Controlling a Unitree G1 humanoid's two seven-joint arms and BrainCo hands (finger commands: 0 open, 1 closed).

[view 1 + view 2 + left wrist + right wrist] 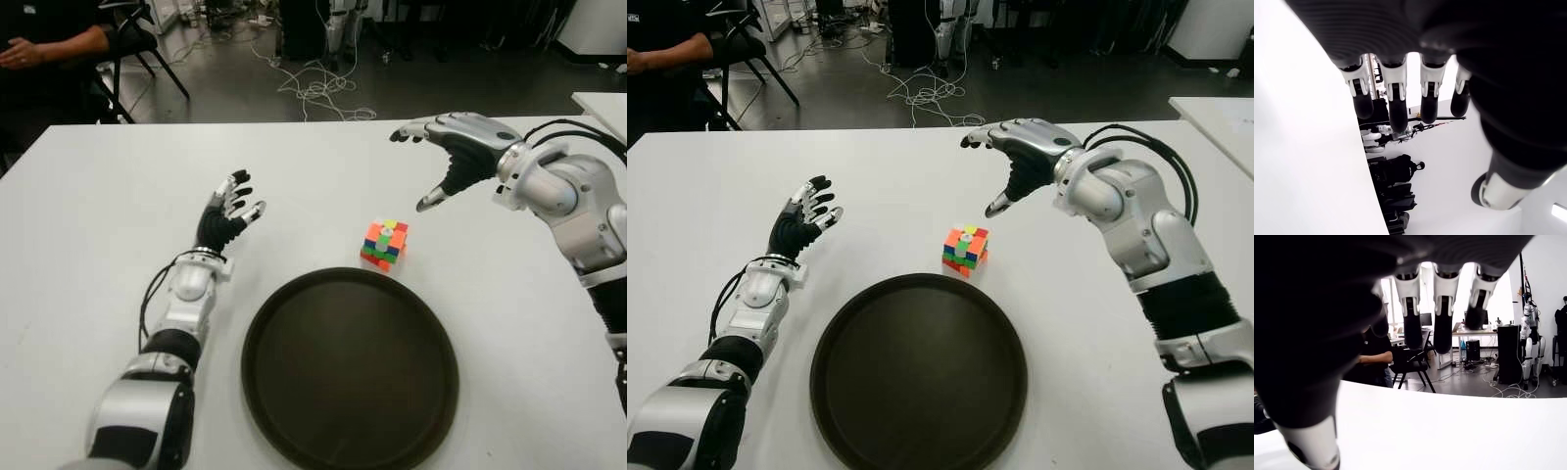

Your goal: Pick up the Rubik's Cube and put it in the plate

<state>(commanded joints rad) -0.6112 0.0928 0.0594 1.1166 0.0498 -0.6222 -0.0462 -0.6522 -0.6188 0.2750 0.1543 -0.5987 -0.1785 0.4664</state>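
The cube (384,244) sat on the white table (88,196), just beyond the far rim of the round dark plate (350,370) and slightly to its right side, close to the rim but outside it. The right hand (447,149) hovered above and beyond the cube, to its right, fingers spread and extended with the thumb pointing down toward the cube, holding nothing. The left hand (227,213) showed to the left of the plate, palm facing inward, fingers loosely open and empty. A person (44,44) sat on a chair past the table's far left corner.
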